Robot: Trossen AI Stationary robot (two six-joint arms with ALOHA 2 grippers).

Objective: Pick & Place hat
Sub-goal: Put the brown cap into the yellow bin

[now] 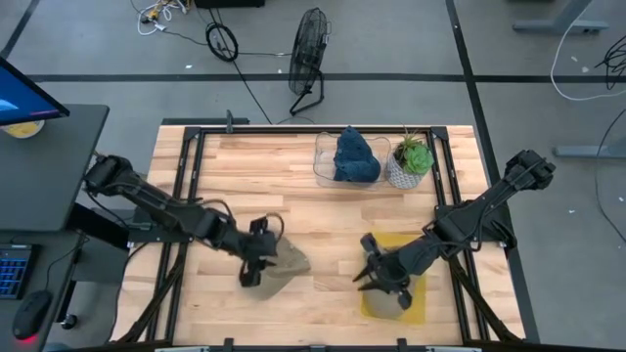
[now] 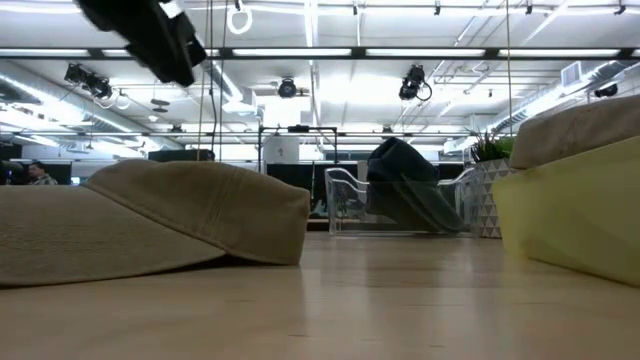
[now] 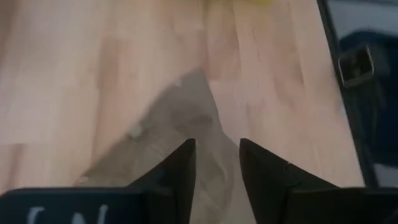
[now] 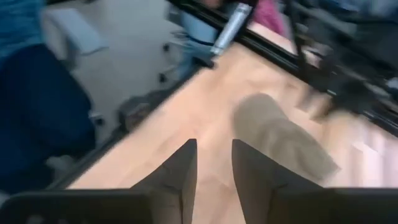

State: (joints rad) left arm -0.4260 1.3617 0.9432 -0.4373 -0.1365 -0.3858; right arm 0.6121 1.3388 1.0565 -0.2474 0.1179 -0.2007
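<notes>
A tan hat (image 1: 290, 262) lies flat on the wood near the table's near edge, brim down (image 2: 180, 215). My left gripper (image 1: 256, 262) hovers just above its left side, clear of it in the low view (image 2: 160, 40), fingers a little apart (image 3: 217, 155) over the cloth (image 3: 180, 118). My right gripper (image 1: 377, 279) hangs over a yellow box (image 1: 413, 293), fingers slightly apart (image 4: 214, 155). A second tan hat (image 1: 388, 298) rests in that box (image 2: 580, 125). The right wrist view shows the first hat (image 4: 280, 134) across the table.
At the far edge a clear bin (image 1: 323, 161) holds a blue hat (image 1: 354, 156), with a potted plant (image 1: 411, 158) to its right. Bare wood lies between the two hats and in the table's middle. A fan stands on the floor beyond the table.
</notes>
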